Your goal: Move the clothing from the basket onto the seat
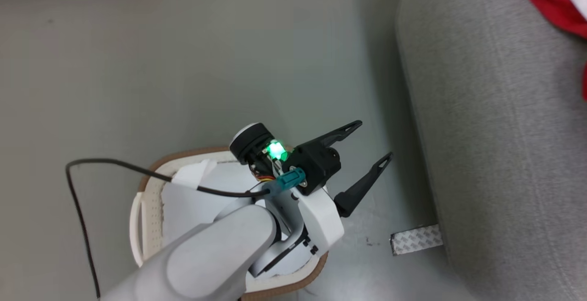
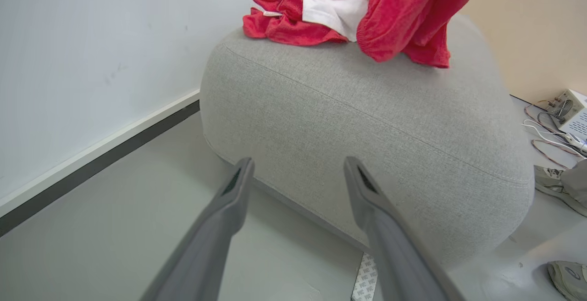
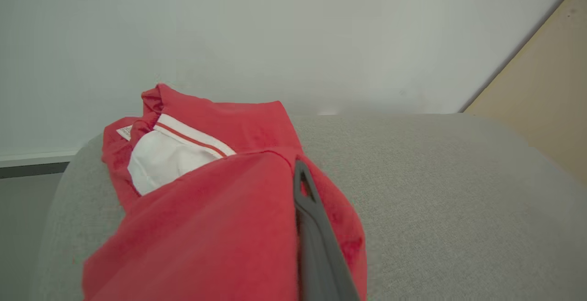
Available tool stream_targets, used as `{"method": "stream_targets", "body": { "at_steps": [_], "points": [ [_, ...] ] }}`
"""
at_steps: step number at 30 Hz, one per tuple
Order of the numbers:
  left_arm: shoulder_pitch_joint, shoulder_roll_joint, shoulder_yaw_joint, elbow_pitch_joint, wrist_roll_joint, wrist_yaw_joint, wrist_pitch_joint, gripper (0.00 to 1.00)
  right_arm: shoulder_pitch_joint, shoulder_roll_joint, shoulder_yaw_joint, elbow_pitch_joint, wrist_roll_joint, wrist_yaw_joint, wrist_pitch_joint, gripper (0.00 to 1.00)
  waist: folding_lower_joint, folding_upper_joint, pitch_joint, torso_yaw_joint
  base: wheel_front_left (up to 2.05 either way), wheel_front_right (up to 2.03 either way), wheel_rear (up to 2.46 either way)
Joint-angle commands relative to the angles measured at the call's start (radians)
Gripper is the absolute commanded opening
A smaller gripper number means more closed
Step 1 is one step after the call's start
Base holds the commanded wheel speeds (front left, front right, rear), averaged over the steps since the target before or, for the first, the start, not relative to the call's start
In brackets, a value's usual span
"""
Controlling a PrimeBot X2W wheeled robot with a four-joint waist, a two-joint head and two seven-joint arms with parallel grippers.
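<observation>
Hanging over the floor (image 1: 229,62), the left hand (image 1: 373,140) has its two dark fingers spread wide, nothing between them, pointing toward the rounded side of the seat (image 1: 495,131). Behind it, under the pale forearm (image 1: 206,255), the basket (image 1: 146,209) sits on the floor with a white lining sheet (image 1: 197,200) showing inside. Over to the right hand (image 3: 298,177): fingers pressed together, pinching a red garment (image 2: 408,12) that drapes down from the grip, its lower folds resting on the seat's top. Just beside it, at the seat's edge nearest the white wall (image 2: 91,39), the other red garment (image 2: 293,16) lies crumpled, its white panel with thin red piping facing up and a small label at its side. A patterned strip (image 1: 415,239) lies on the floor against the seat's bottom edge.
</observation>
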Motion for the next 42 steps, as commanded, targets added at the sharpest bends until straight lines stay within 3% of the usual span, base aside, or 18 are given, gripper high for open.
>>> {"method": "stream_targets", "body": {
  "at_steps": [1,9,16,17,18,19,28,36,42],
  "points": [
    [-0.017,0.001,0.001,0.004,0.009,-0.003,-0.002,1.00,-0.024,-0.020,0.011,0.029,0.006,-0.002,0.002,0.00,-0.0002,-0.0001,0.037,0.030,0.00,0.00,0.00],
    [-0.038,-0.009,0.002,0.025,0.005,-0.007,-0.020,1.00,-0.074,-0.085,0.109,0.218,0.014,-0.002,0.052,0.03,-0.0002,-0.0001,0.079,0.061,0.00,0.00,0.00],
    [-0.031,-0.006,0.007,0.046,-0.009,-0.006,-0.039,1.00,-0.096,-0.100,0.166,0.300,0.046,-0.002,0.032,0.01,-0.0002,-0.0001,0.067,0.063,0.00,0.00,0.00],
    [-0.026,-0.005,0.007,0.050,-0.013,-0.005,-0.041,1.00,-0.099,-0.101,0.176,0.308,0.049,-0.002,0.031,0.49,-0.0002,-0.0001,0.061,0.061,0.00,0.00,0.00],
    [-0.019,-0.004,0.008,0.055,-0.016,-0.003,-0.046,1.00,-0.102,-0.100,0.188,0.316,0.055,-0.002,0.028,0.88,-0.0002,-0.0001,0.051,0.057,0.00,0.00,0.00],
    [-0.014,-0.003,0.009,0.059,-0.019,-0.002,-0.047,1.00,-0.102,-0.100,0.200,0.322,0.061,-0.002,0.025,1.00,-0.0002,-0.0001,0.042,0.054,0.00,0.00,0.00],
    [0.062,0.015,0.019,0.092,-0.061,0.016,-0.085,1.00,-0.038,-0.123,0.338,0.329,0.129,-0.002,0.044,1.00,-0.0002,-0.0001,-0.102,0.018,0.00,0.00,0.00],
    [0.149,0.049,0.046,0.092,-0.104,0.057,-0.118,1.00,0.043,-0.187,0.428,0.210,0.196,-0.002,0.052,1.00,-0.0002,-0.0001,-0.247,0.000,0.00,0.00,0.00],
    [0.211,0.071,0.090,0.076,-0.141,0.106,-0.155,1.00,0.085,-0.208,0.437,0.071,0.229,-0.002,0.065,1.00,-0.0002,-0.0001,-0.357,0.015,0.00,0.00,0.00]
  ]
}}
